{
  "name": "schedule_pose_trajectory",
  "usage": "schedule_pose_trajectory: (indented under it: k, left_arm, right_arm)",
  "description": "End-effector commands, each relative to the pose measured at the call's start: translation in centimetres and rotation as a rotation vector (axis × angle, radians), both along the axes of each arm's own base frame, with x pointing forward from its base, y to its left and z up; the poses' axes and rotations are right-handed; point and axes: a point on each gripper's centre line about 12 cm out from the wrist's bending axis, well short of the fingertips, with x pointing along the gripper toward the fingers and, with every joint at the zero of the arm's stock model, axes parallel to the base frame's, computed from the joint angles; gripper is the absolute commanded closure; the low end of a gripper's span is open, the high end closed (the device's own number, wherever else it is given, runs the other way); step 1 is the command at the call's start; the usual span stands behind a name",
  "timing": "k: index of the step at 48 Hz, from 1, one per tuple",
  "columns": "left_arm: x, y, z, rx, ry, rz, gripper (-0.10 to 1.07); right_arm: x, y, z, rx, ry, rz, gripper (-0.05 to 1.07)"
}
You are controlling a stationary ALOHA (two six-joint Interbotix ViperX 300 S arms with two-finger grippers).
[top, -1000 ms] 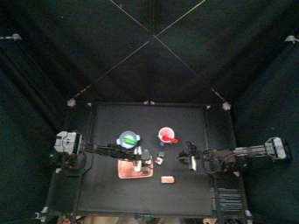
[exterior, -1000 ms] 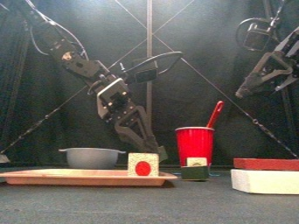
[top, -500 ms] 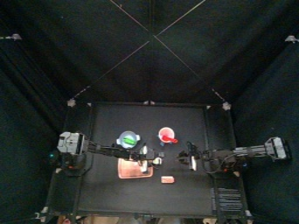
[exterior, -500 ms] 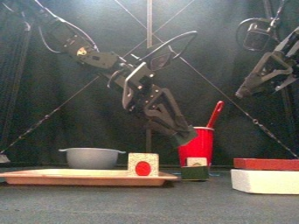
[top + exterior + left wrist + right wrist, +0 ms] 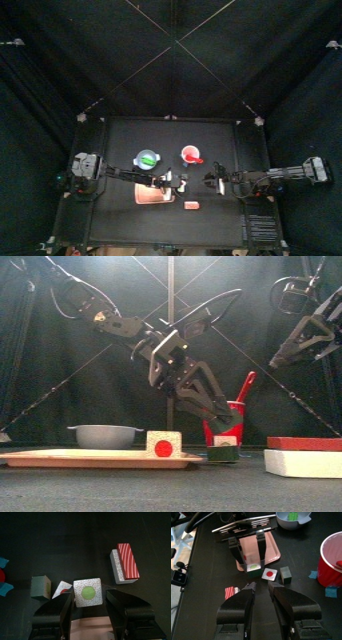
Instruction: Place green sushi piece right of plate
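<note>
The green sushi piece (image 5: pixel 87 592) is a small white square with a green oval centre. My left gripper (image 5: pixel 88 598) is shut on it and holds it in the air. In the right wrist view the piece (image 5: pixel 253 562) hangs over the near end of the pink plate (image 5: pixel 266 543). In the front view the left gripper (image 5: pixel 222 424) hangs low in front of the red cup (image 5: pixel 227 416), right of the plate (image 5: pixel 80 457). My right gripper (image 5: pixel 261 588) is open and empty, raised at the right (image 5: pixel 299 344).
A white piece with a red dot (image 5: pixel 62 588) and a dark green block (image 5: pixel 40 587) lie just off the plate's end. A red-and-white piece (image 5: pixel 125 562) lies further off. A grey bowl (image 5: pixel 107 436) holding something green stands behind the plate.
My left arm has swung to the right and a little higher with the green sushi piece, from above the plate to in front of the red cup. The right arm has not moved.
</note>
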Motion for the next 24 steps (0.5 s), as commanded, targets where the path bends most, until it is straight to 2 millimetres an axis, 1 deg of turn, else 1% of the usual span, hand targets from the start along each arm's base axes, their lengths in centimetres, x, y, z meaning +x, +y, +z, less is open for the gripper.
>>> schedule_pose_trajectory:
  k: [1,14,24]
  left_arm:
    - [0.69,-0.35,1.38,-0.003,-0.044,-0.008,0.25]
    - [0.89,-0.44,0.62,-0.003,-0.03,-0.009,0.15]
    - [1.05,-0.45,0.81,-0.003,-0.037,-0.009,0.05]
  right_arm:
    - [0.18,0.03,0.37,0.004,-0.015,0.001,0.34]
    - [0.18,0.0,0.37,0.004,-0.015,0.0,0.34]
    - [0.18,0.0,0.37,0.004,-0.015,0.0,0.34]
